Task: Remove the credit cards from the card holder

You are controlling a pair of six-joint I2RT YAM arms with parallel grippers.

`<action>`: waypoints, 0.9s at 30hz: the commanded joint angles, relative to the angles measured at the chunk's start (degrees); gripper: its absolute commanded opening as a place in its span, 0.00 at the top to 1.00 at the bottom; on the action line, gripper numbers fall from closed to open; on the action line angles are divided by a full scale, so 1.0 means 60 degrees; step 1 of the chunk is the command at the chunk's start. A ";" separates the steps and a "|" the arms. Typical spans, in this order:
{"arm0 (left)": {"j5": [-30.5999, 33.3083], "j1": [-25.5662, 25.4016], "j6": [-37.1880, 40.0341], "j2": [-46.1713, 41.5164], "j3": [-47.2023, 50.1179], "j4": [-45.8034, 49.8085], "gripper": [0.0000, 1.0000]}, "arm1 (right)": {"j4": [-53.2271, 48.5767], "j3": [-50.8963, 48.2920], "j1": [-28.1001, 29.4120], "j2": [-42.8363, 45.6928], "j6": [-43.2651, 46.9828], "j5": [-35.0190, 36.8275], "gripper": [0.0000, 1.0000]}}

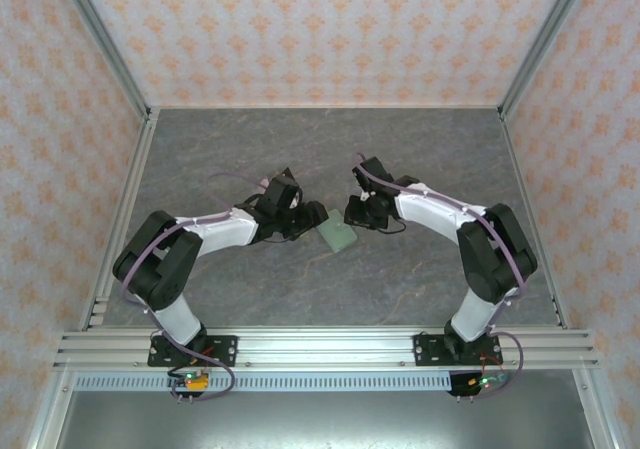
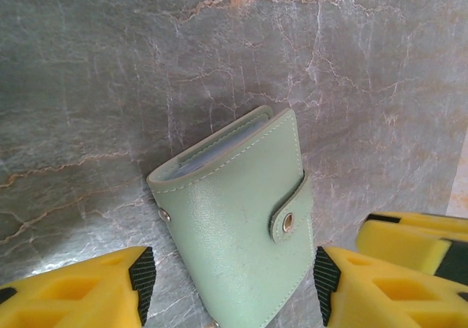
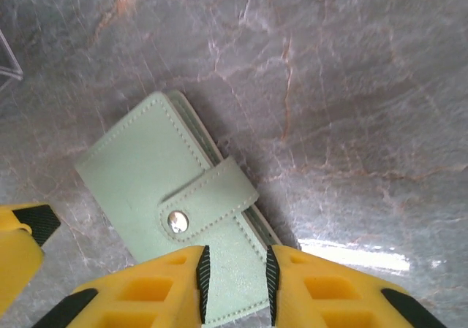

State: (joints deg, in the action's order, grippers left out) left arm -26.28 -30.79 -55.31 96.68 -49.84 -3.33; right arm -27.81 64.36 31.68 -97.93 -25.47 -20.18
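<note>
Holder (image 2: 241, 229), snapped shut, lies between both hands: left hand (image 2: 230, 280) open astride it; right hand (image 3: 234, 284) part open over its edge.

One green card holder (image 1: 338, 235), closed; two arms, four yellow fingers (image 3: 161, 284).

The card holder (image 1: 337, 235) is a sage-green stitched wallet, folded shut, its side tab (image 3: 210, 200) snapped closed over the front panel by a metal stud. It lies mid-table, its long axis slanting from eleven toward five o'clock in the top view.
</note>
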 commanded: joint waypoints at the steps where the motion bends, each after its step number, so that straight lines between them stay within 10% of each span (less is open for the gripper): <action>1: -0.0073 -0.0103 -0.0198 0.0158 -0.0238 -0.0201 0.40 | -0.0394 0.0281 -0.0048 -0.0353 0.0164 0.0559 0.71; 27: -0.0847 -0.0142 -0.1170 0.1282 -0.0096 -0.1705 0.47 | -0.0243 0.0392 -0.0030 -0.1725 0.0205 -0.0291 0.73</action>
State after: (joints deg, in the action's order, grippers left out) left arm -29.76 -31.14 -60.55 103.26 -50.30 -9.15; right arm -28.01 66.46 31.44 -105.75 -24.84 -21.50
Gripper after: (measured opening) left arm 0.537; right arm 0.269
